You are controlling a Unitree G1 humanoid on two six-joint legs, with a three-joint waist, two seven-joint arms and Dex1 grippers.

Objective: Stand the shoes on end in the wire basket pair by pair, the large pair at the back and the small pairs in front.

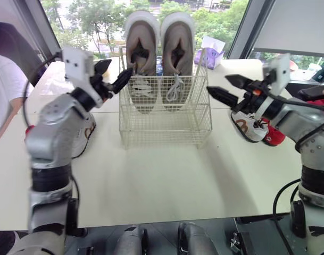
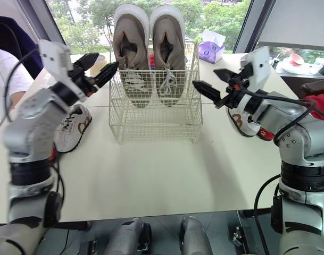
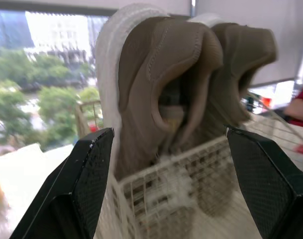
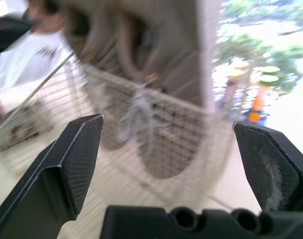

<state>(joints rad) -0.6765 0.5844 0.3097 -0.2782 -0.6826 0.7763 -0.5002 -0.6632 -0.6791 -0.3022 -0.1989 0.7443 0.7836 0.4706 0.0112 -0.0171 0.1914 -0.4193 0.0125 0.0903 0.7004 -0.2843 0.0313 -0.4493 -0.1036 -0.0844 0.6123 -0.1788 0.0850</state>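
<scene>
A large taupe pair of shoes (image 1: pixel 159 48) stands on end at the back of the white wire basket (image 1: pixel 165 125), toes down, laces towards me. My left gripper (image 1: pixel 113 75) hovers open just left of the basket's upper rim, nothing between its fingers. My right gripper (image 1: pixel 230 88) is open to the basket's right, apart from it. A small white shoe with brown trim (image 2: pixel 71 127) lies on the table behind my left arm. Another small white shoe (image 1: pixel 248 125) and a red shoe (image 1: pixel 275 136) lie behind my right gripper.
A person in a white shirt (image 1: pixel 3 87) sits at the table's left edge. A purple tissue box (image 2: pixel 211 49) stands at the back right. Another person's red sleeve (image 2: pixel 321 106) is at the far right. The table (image 1: pixel 167 180) stretches bare in front of the basket.
</scene>
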